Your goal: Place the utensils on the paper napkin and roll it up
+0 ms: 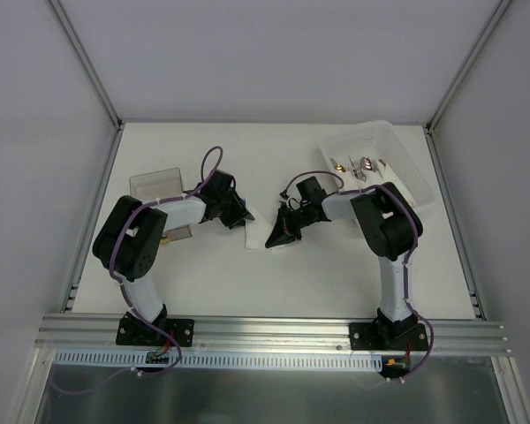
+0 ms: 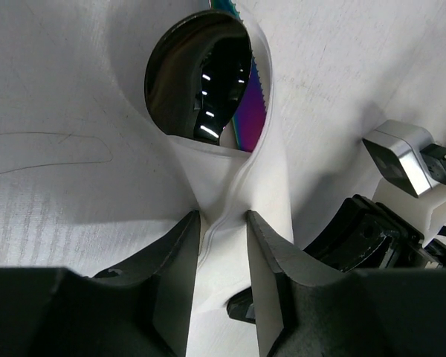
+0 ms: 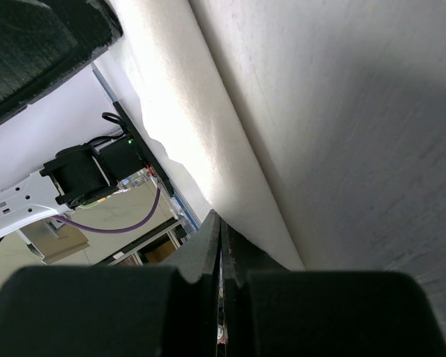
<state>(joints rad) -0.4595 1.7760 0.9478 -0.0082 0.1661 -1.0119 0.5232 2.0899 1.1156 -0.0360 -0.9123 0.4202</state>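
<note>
Closest up, the left gripper (image 2: 223, 218) is pinching the rolled paper napkin (image 2: 241, 186) narrowly on the table (image 1: 336, 274). The wrap is hiding both handles. Only the spoon (image 2: 197, 74) bowl and the iridescent piece (image 2: 251, 111) are poking out. The right gripper (image 3: 221, 222) is pressing fully closed at the roll's edge; whether it is catching paper is unclear.

A white bench (image 1: 274, 283) stands between plain pale grey walls (image 1: 265, 53), with slim aluminium posts (image 1: 87, 62) rising from its far corners. A ribbed aluminium rail (image 1: 274, 329) runs along the near edge, with a dull grey sheet (image 1: 265, 397) below it. The light is soft and even.
</note>
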